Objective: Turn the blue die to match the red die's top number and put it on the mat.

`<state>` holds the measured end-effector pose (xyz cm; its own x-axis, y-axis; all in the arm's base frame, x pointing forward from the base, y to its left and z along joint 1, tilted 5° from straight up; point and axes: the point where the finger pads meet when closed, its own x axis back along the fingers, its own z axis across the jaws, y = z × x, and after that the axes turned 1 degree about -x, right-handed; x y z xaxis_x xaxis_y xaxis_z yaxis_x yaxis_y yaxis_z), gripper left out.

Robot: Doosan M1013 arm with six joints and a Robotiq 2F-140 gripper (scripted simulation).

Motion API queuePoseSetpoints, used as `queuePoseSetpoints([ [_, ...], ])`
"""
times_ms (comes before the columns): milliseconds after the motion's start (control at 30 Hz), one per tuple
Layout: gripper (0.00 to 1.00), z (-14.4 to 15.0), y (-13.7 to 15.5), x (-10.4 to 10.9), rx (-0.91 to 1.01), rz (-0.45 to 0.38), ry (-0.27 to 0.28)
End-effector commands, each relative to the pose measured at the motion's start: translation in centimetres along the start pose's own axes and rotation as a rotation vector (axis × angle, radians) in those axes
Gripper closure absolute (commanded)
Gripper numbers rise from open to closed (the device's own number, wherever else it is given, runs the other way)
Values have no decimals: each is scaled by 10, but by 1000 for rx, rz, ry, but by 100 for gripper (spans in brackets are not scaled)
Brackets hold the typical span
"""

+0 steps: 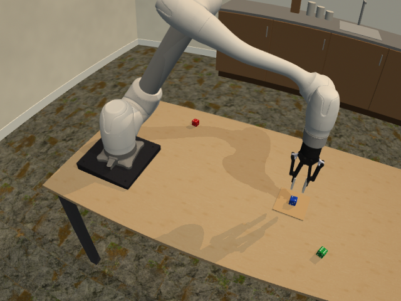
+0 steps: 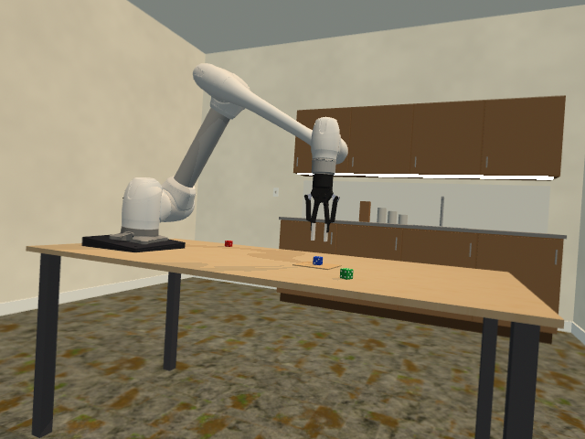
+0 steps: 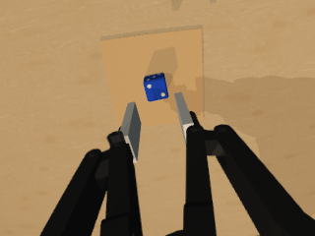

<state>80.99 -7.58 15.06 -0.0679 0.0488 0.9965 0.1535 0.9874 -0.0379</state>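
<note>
Three dice on the table [image 1: 181, 181] – a red die [image 1: 195, 121] far off near the arm's black base plate [image 1: 147, 160], a green die [image 1: 321, 251] towards the near edge, and the blue die [image 1: 292, 200] sitting flat on the one thin mat [image 1: 299, 210]. The gripper [image 1: 299, 187] hangs above the mat – fingers narrowly parted, holding nothing, the blue die lying free below them

Blue die [image 3: 156, 88] flat on mat [image 3: 123, 54], two up
</note>
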Motion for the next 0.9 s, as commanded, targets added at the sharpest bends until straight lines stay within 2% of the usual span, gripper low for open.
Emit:
queuePoseSetpoints([
  [0, 65, 0, 0, -2, 0, 0, 0],
  [867, 65, 0, 0, -32, 0, 0, 0],
])
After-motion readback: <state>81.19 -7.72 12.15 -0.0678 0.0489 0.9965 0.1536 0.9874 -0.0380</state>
